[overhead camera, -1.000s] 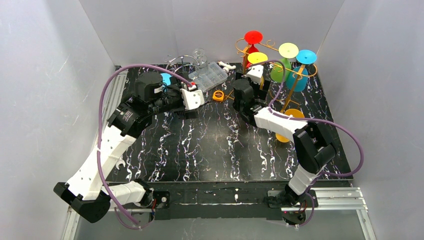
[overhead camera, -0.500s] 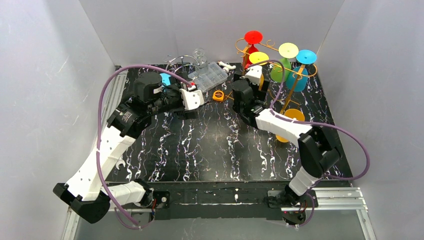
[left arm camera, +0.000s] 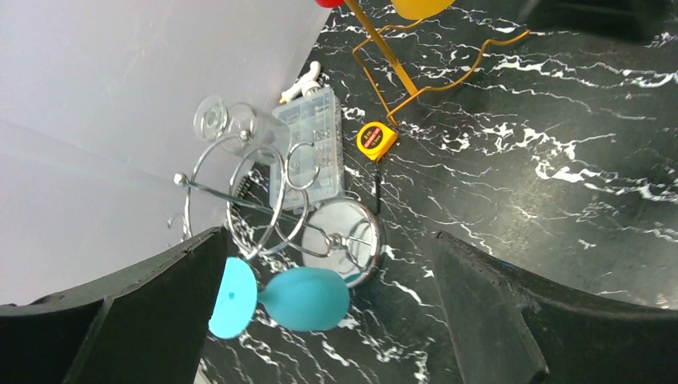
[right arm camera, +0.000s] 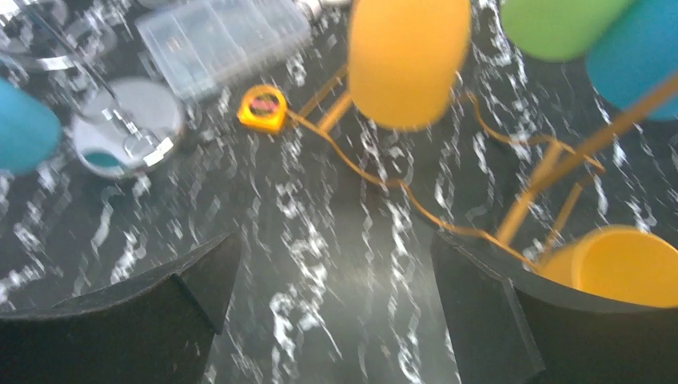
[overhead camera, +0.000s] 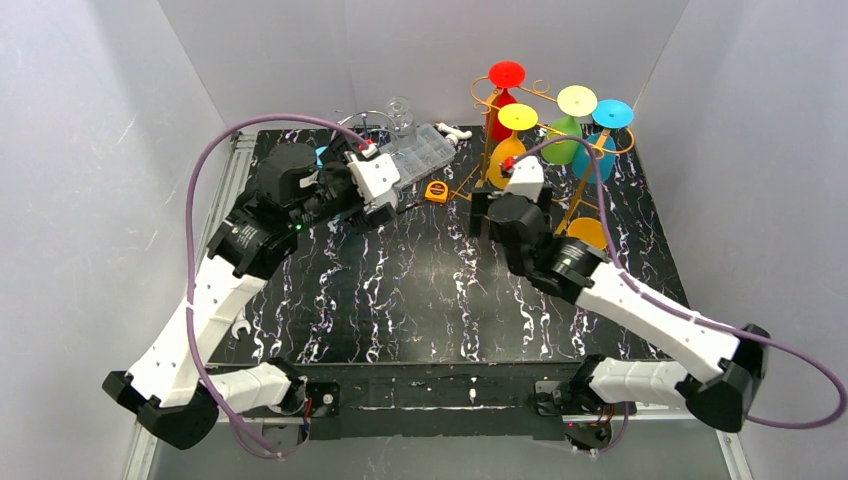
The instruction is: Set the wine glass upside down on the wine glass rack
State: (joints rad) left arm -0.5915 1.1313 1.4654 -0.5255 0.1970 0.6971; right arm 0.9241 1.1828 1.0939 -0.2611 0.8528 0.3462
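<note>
A teal wine glass (left arm camera: 308, 298) hangs sideways in the left wrist view, its foot (left arm camera: 233, 298) beside the rings of a chrome wire rack (left arm camera: 345, 240). It lies beyond the wide-apart fingers of my left gripper (left arm camera: 328, 236) (overhead camera: 385, 200), which do not touch it. A gold rack (overhead camera: 572, 205) at the back right holds red, yellow (overhead camera: 517, 117), green and blue glasses upside down. My right gripper (right arm camera: 336, 240) (overhead camera: 508, 195) stands open and empty just in front of that rack. An orange glass (right arm camera: 628, 268) lies on the table by the rack's foot.
A clear plastic box (overhead camera: 420, 150) and a yellow tape measure (overhead camera: 436, 190) lie between the two racks. A clear glass (left arm camera: 232, 120) sits on the chrome rack's far side. A wrench (overhead camera: 240, 328) lies at the table's left edge. Grey walls close in three sides.
My right gripper has pulled back from the yellow glass on the gold rack, and its arm has swung out to the right. My left gripper has opened a little wider and shifted back.
</note>
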